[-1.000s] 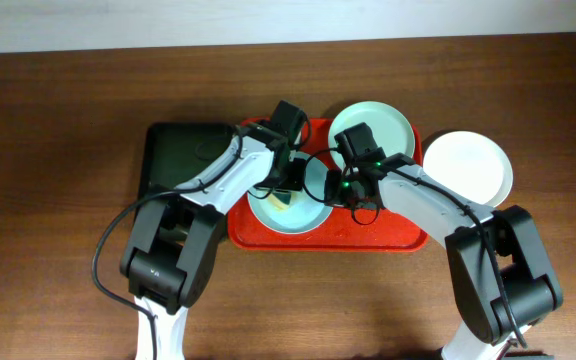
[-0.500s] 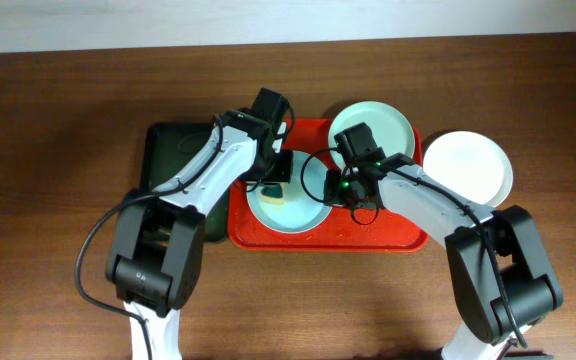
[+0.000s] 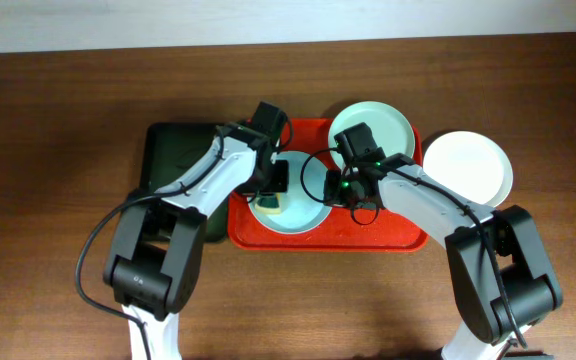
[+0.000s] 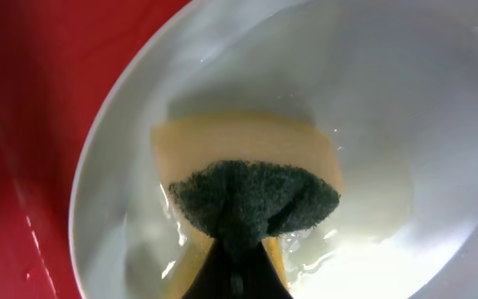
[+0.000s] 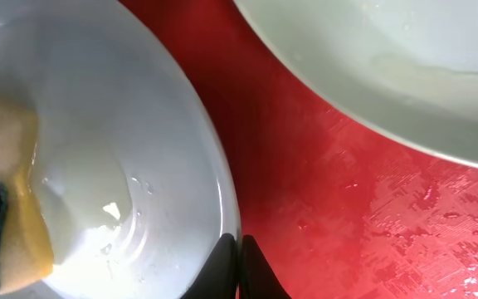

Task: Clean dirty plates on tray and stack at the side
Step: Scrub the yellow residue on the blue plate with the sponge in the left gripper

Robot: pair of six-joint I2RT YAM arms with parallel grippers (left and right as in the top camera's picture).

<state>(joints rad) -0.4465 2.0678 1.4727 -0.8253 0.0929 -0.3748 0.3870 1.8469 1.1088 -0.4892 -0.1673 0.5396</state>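
Note:
The red tray [image 3: 368, 238] holds two pale blue-green plates: one at its left [image 3: 303, 212] and one at its back right [image 3: 383, 125]. A white plate [image 3: 473, 165] lies on the table to the right of the tray. My left gripper [image 3: 271, 188] is shut on a yellow sponge with a dark green scouring side [image 4: 247, 178] and presses it into the left plate [image 4: 405, 108], which is wet. My right gripper [image 5: 239, 249] is shut on that plate's right rim [image 5: 123, 124]. The back plate [image 5: 405, 66] shows a pale smear.
A dark green tray [image 3: 173, 160] lies on the table left of the red tray, partly under my left arm. Both arms cross over the red tray [image 5: 322, 191]. Brown table surface lies all around.
My left gripper and the sponge have shifted from the plate's middle to its left side. The right gripper and all plates have stayed put.

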